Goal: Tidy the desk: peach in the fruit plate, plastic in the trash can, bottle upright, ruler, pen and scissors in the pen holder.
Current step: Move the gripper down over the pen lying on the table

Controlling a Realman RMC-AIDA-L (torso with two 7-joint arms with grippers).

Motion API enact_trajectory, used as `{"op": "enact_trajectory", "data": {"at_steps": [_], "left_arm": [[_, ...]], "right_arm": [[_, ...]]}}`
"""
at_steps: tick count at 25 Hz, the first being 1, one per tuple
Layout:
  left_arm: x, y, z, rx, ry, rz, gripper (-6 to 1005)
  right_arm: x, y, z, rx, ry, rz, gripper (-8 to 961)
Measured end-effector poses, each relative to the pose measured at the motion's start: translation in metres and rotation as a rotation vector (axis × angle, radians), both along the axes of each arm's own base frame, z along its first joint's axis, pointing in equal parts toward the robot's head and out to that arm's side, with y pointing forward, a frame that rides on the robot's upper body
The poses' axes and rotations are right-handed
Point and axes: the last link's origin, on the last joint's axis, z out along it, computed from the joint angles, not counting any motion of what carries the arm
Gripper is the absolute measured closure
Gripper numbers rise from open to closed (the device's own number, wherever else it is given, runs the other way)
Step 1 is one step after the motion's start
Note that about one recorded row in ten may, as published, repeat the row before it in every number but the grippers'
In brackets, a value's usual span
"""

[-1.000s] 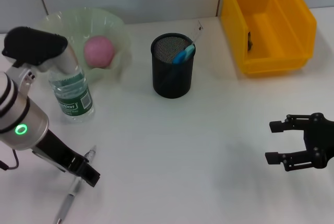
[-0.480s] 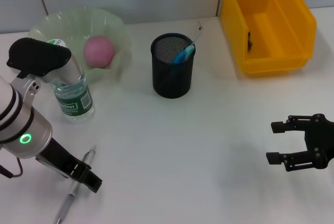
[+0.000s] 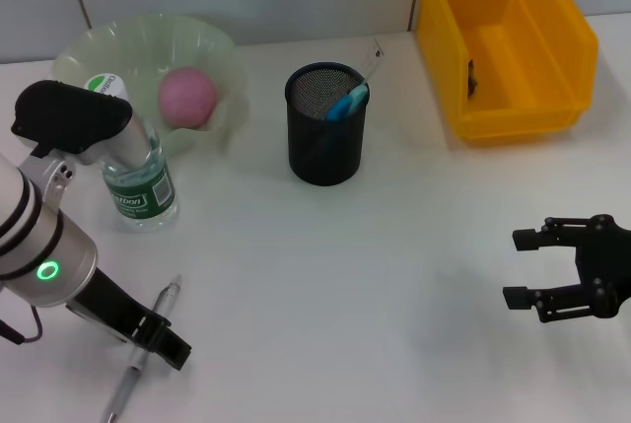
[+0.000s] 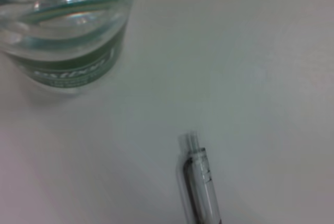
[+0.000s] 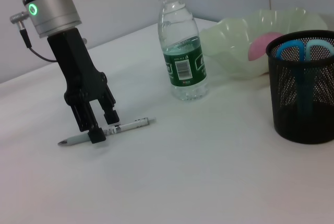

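A clear pen (image 3: 136, 362) (image 5: 107, 129) (image 4: 201, 185) lies on the white table at the front left. My left gripper (image 3: 161, 340) (image 5: 102, 126) is down over it, open, one finger on each side of the barrel. Behind it the water bottle (image 3: 138, 178) (image 5: 182, 51) (image 4: 68, 25) stands upright. The pink peach (image 3: 186, 97) rests in the pale green fruit plate (image 3: 222, 53). Blue scissors (image 3: 346, 104) (image 5: 306, 51) and a clear ruler (image 3: 373, 54) stick out of the black mesh pen holder (image 3: 325, 142). My right gripper (image 3: 528, 267) hovers open at the front right. The plastic is not discernible.
The yellow trash can (image 3: 508, 112) stands at the back right with a small dark item (image 3: 471, 78) inside. The fruit plate (image 5: 235, 36) sits close behind the bottle, the pen holder to its right. A grey wall backs the table.
My left arm has shifted slightly, uncovering the bottle's cap, and its gripper has dropped a little closer over the pen. The right gripper has hardly moved.
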Motion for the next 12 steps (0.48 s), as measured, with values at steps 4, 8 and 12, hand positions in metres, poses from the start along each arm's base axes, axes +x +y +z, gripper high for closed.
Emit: {"op": "enact_trajectory", "data": {"at_steps": [4, 8, 12], "left_arm": [[-0.0006, -0.0015, -0.003, -0.01, 0.006, -0.003, 221], [-0.0006, -0.0015, -0.0036, -0.009, 0.006, -0.005, 221], [-0.0007, -0.0015, -0.0036, -0.009, 0.006, -0.004, 222]], "right_arm": [[0.0003, -0.0003, -0.0001, 0.0, 0.0, -0.001, 119], [0.0009, -0.0011, -0.0003, -0.001, 0.001, -0.004, 119], [0.0011, -0.0013, -0.0005, -0.002, 0.001, -0.005, 119]]}}
